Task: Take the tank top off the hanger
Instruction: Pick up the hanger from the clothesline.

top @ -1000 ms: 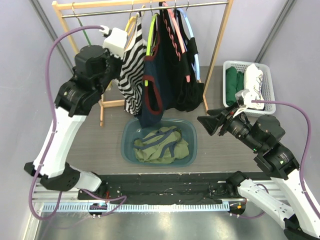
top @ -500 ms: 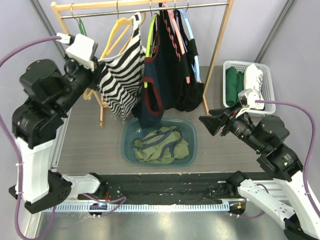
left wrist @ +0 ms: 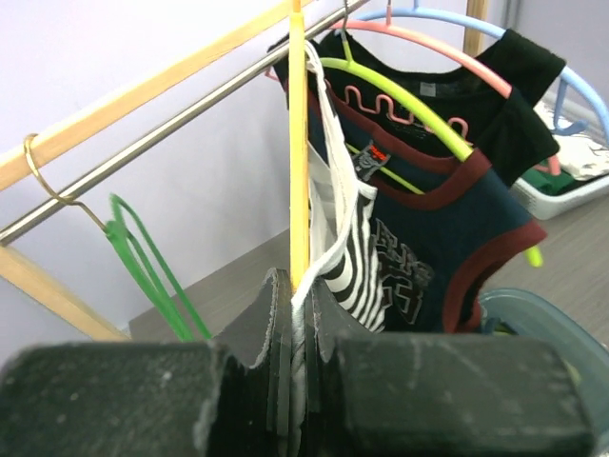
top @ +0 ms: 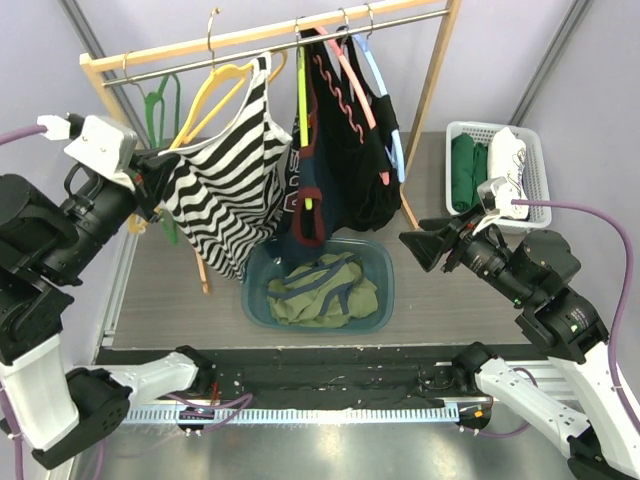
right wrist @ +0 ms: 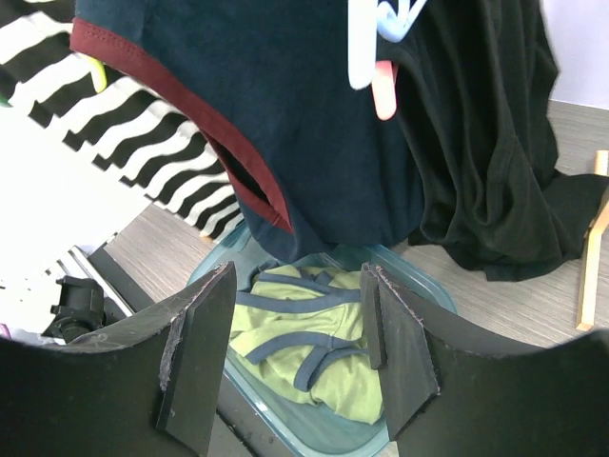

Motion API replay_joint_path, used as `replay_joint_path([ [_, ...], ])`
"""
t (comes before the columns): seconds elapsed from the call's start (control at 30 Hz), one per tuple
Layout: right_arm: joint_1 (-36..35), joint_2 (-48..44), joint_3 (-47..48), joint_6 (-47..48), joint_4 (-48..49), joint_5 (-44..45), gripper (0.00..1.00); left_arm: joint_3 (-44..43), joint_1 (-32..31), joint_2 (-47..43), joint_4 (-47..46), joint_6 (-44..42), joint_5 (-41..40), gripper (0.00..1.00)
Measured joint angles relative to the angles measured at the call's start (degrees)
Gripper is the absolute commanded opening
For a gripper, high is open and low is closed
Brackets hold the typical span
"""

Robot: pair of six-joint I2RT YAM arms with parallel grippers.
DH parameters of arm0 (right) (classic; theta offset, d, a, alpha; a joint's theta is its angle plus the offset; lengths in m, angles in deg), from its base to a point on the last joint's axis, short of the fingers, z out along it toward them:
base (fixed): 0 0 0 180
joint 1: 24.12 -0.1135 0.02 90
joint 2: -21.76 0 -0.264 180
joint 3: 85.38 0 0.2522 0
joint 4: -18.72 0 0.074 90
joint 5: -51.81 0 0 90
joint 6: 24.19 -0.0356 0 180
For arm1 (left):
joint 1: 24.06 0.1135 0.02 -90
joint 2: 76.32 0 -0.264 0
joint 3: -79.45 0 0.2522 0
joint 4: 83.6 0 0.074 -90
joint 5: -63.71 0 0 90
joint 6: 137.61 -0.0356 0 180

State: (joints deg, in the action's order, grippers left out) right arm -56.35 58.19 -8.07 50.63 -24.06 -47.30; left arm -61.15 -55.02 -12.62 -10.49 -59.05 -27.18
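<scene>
The rack's frame (left wrist: pixel 143 90) is pale, smooth wood, and its rail (left wrist: pixel 190 112) is dull brushed metal. The yellow hanger (left wrist: pixel 299 143) and green hanger (left wrist: pixel 143 257) are glossy plastic. The striped tank top (top: pixel 225 195) is soft, matt knit cloth. The navy top (right wrist: pixel 314 143) is matt jersey with maroon binding, and the black garment (right wrist: pixel 485 143) is equally dull. The basin (top: pixel 385 290) is translucent teal plastic around crumpled olive cloth (top: pixel 320 290). The basket (top: pixel 480 125) is white latticed plastic. The floor (top: pixel 160 290) looks like grey wood-grain laminate. The fingers (left wrist: pixel 266 333) of the left gripper (left wrist: pixel 297 290) are matt black, scuffed and grainy.
</scene>
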Motion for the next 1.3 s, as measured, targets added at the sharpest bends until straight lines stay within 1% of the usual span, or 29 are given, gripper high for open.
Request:
replay_joint_path([
  [0.2,0.0,0.3,0.0,0.0,0.1,0.0,0.63,9.7,0.0,-2.4,-6.3,0.0,-2.2,0.0],
  [0.33,0.0,0.3,0.0,0.0,0.1,0.0,0.62,10.3,0.0,1.4,-8.1,1.2,-5.2,0.0],
  [0.43,0.0,0.3,0.0,0.0,0.1,0.0,0.62,8.4,0.0,5.3,-8.8,2.2,-7.3,0.0],
  [0.5,0.0,0.3,0.0,0.0,0.1,0.2,0.62,5.5,0.0,9.1,-8.2,2.6,-8.2,0.0],
  [0.7,0.0,-0.2,0.0,0.5,0.1,1.4,0.62,-8.5,0.3,21.0,-3.3,5.1,-10.3,0.0],
  [0.9,0.0,-0.7,0.0,1.6,0.1,3.0,0.62,-9.6,5.0,24.7,-2.9,8.6,-9.3,0.0],
  [1.07,0.0,-0.8,0.0,2.4,0.1,4.9,0.61,-10.4,8.8,27.1,-3.0,11.4,-5.9,0.0],
  [1.3,0.0,-0.4,-0.7,2.9,0.3,7.9,0.6,-17.2,12.8,34.1,-3.1,13.0,-1.6,0.0],
])
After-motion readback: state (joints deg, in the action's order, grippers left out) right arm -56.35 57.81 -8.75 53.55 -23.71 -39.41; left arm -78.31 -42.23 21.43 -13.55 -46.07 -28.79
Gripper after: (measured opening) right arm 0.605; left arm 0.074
